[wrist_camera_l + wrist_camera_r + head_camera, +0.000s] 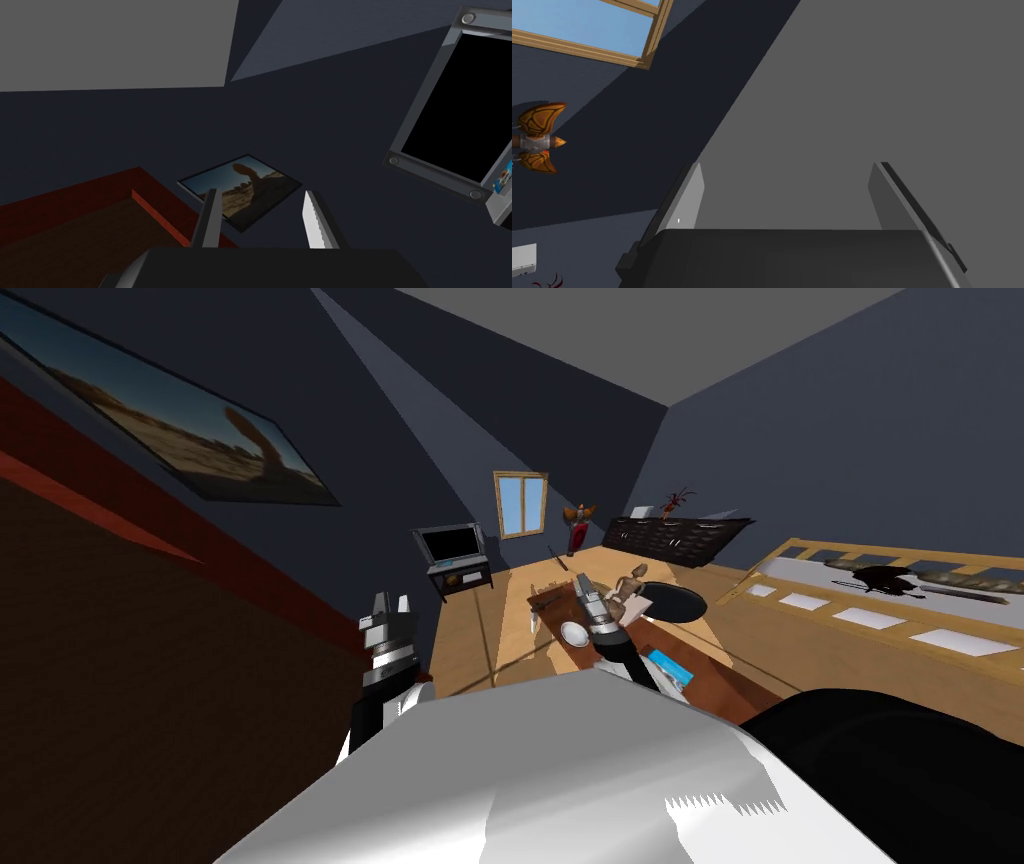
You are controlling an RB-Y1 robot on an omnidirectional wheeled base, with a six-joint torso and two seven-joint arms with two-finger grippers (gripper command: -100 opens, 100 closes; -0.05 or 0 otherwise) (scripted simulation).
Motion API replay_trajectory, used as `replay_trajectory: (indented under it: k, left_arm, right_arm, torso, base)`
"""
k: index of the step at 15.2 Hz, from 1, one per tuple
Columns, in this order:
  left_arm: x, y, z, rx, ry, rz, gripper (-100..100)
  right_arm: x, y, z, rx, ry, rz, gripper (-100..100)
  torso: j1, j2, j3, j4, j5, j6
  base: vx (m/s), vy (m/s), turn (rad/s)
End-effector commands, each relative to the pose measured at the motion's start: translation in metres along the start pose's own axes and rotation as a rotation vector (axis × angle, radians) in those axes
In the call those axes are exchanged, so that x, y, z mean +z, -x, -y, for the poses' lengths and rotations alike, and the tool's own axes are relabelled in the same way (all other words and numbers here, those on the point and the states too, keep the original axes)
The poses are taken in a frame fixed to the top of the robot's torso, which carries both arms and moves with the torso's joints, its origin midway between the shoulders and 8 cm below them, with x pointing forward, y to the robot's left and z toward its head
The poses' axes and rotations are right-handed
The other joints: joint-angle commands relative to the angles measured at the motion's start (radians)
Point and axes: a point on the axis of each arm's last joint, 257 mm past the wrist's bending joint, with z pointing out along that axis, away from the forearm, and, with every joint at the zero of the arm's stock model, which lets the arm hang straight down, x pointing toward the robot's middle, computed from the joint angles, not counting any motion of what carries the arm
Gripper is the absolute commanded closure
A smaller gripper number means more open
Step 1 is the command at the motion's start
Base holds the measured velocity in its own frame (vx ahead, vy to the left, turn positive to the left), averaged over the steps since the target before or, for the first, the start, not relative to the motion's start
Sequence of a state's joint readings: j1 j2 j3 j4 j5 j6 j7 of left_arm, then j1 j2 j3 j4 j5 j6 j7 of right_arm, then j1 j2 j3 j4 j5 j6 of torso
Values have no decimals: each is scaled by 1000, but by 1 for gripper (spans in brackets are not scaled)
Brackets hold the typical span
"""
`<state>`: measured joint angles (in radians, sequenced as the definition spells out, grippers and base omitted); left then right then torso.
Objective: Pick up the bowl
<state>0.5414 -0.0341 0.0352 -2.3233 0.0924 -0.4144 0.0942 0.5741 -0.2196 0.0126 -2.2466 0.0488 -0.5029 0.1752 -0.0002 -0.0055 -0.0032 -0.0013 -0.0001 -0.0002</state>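
The white bowl (574, 634) sits on the brown table (705, 673), just left of the right forearm. The right gripper (784, 167) is over the table just beyond the bowl, fingers spread, holding nothing. The left gripper (260, 192) is raised at the left, well apart from the table, also released and empty.
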Motion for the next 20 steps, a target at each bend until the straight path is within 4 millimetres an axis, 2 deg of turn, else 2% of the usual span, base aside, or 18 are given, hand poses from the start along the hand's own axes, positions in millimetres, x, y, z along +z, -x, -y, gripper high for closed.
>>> replay_trajectory:
  k: [1, 2, 3, 4, 5, 6, 7, 8, 9, 10, 12, 13, 14, 15, 16, 17, 19, 20]
  left_arm:
    - [0, 0, 0, 0, 0, 0, 0]
    - [0, 0, 0, 0, 0, 0, 0]
    - [0, 0, 0, 0, 0, 0, 0]
    - [0, 0, 0, 0, 0, 0, 0]
    - [0, 0, 0, 0, 0, 0, 0]
    - [0, 0, 0, 0, 0, 0, 0]
    - [0, 0, 0, 0, 0, 0, 0]
    - [0, 0, 0, 0, 0, 0, 0]
    - [0, 0, 0, 0, 0, 0, 0]
    - [0, 0, 0, 0, 0, 0, 0]
    - [0, 0, 0, 0, 0, 0, 0]
    - [0, 0, 0, 0, 0, 0, 0]
    - [0, 0, 0, 0, 0, 0, 0]
    - [0, 0, 0, 0, 0, 0, 0]
    - [0, 0, 0, 0, 0, 0, 0]
    - [0, 0, 0, 0, 0, 0, 0]
    - [0, 0, 0, 0, 0, 0, 0]
    - [0, 0, 0, 0, 0, 0, 0]
  right_arm:
    - [-11, -8, 25, -55, -60, -45, -100]
    - [-11, -8, 25, -55, -60, -45, -100]
    - [-20, -15, 43, -95, -104, -78, -100]
    - [-20, -15, 43, -95, -105, -78, -100]
    - [-31, -21, 61, -137, -152, -113, -100]
    - [-31, -21, 61, -137, -152, -113, -100]
    - [-43, -28, 79, -181, -200, -151, -100]
    - [-43, -28, 79, -181, -200, -151, -100]
    - [-55, -35, 96, -224, -244, -188, -100]
    - [-57, -35, 98, -226, -249, -190, -100]
    - [-72, -42, 117, -271, -299, -233, -100]
    - [-89, -48, 136, -304, -349, -276, -100]
    - [-89, -48, 136, -317, -348, -279, -100]
    - [-108, -55, 154, -352, -399, -325, -100]
    - [-108, -55, 154, -364, -397, -327, -100]
    - [-128, -62, 172, -393, -448, -376, -100]
    - [-128, -62, 172, -411, -445, -380, -100]
    - [-150, -68, 189, -452, -493, -435, -100]
  torso:
    - [0, 0, 0, 0, 0, 0]
    - [0, 0, 0, 0, 0, 0]
    - [0, 0, 0, 0, 0, 0]
    - [0, 0, 0, 0, 0, 0]
    - [0, 0, 0, 0, 0, 0]
    - [1, 0, 0, 0, 0, 0]
    - [0, 0, 0, 0, 0, 0]
    - [0, 0, 0, 0, 0, 0]
    - [0, 0, 0, 0, 0, 0]
    - [-1, 0, 0, 0, 0, 0]
    - [-1, -1, 0, 0, 0, 0]
    - [0, -1, 0, 0, 0, 0]
    - [0, -1, 0, 0, 0, 0]
    - [0, 0, 0, 0, 0, 0]
    - [0, -1, 0, 0, 0, 0]
    - [0, -1, -1, 0, 0, 0]
    - [-1, -1, 0, 0, 0, 0]
    - [0, 1, 0, 0, 0, 0]
  base:
    - [76, -2, 164]
    - [72, -2, 132]
    - [63, 3, 144]
    - [62, 4, 114]
    - [75, 2, 130]
    - [76, -4, 135]
    - [76, -6, 185]
    - [69, -10, 152]
    - [74, -17, 156]
    - [70, -18, 124]
    - [78, -12, 138]
    - [77, -13, 197]
    - [72, -18, 146]
    - [82, -12, 148]
    - [81, -14, 127]
    - [82, -21, 169]
    - [55, -22, 68]
    - [47, -17, 102]
